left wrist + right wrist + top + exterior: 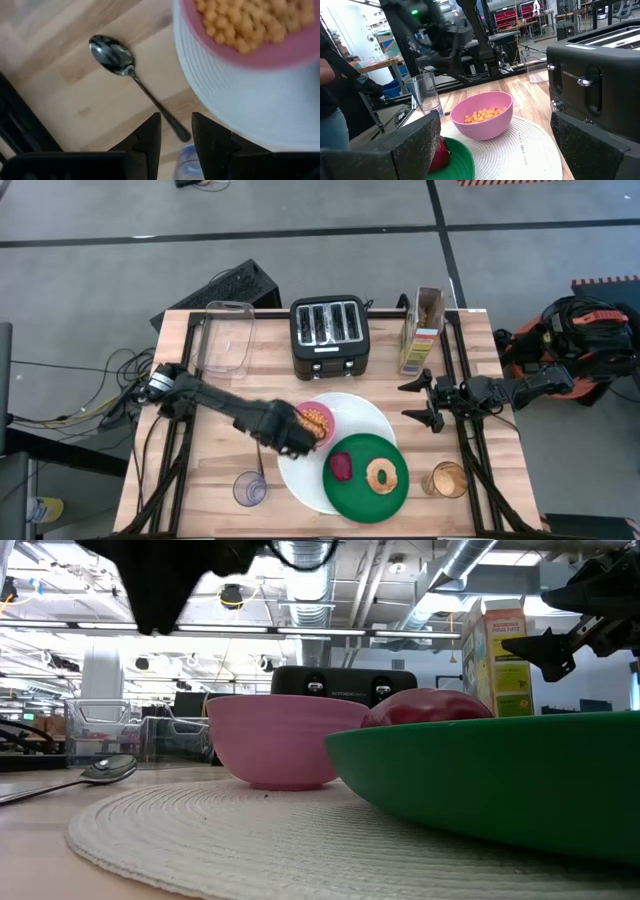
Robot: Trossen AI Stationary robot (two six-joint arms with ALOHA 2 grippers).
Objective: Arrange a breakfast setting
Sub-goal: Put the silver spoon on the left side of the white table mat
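Note:
A metal spoon point(131, 75) lies flat on the wooden table beside the large white place mat; it also shows in the low view point(108, 769). My left gripper point(176, 120) hovers above the spoon's handle end, fingers slightly apart and holding nothing; in the high view point(298, 438) it hides the spoon's bowl end. A pink bowl point(316, 420) of cereal sits on the white place mat. A green plate point(365, 500) overlapping the white place mat carries a red food piece point(342, 467) and a bagel ring point(381, 475). My right gripper point(420, 402) waits open at the right.
A black toaster point(330, 335), a clear container point(228, 337) and a cereal box point(425, 330) stand along the far edge. An empty tumbler point(250, 488) stands near the front left, and a tumbler of orange drink point(450, 478) at the front right. A person's arm point(327, 70) shows beyond the table.

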